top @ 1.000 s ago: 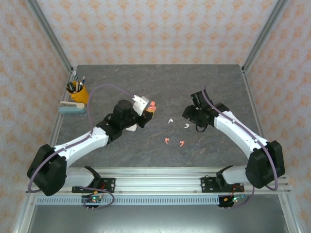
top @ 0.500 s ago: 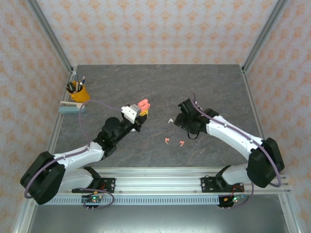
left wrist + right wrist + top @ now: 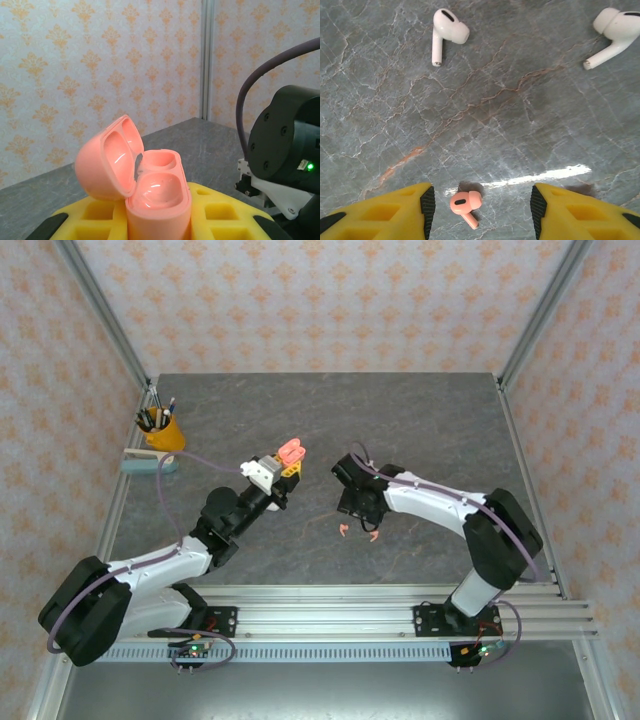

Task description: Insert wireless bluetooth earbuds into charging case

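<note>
Earbud [image 3: 465,202] lies between right gripper's [image 3: 481,206] spread fingers [image 3: 395,210].

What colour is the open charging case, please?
The case is coral pink, clearest from the left wrist.

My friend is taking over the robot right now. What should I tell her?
The left fingers are shut on the open pink case, held up in the air; its slots are empty.
The right fingers are open, over a pink earbud on the table, not touching it.
Two white earbuds lie farther along.
Done: case lifted and open. Left: no earbud is in yet.
</note>
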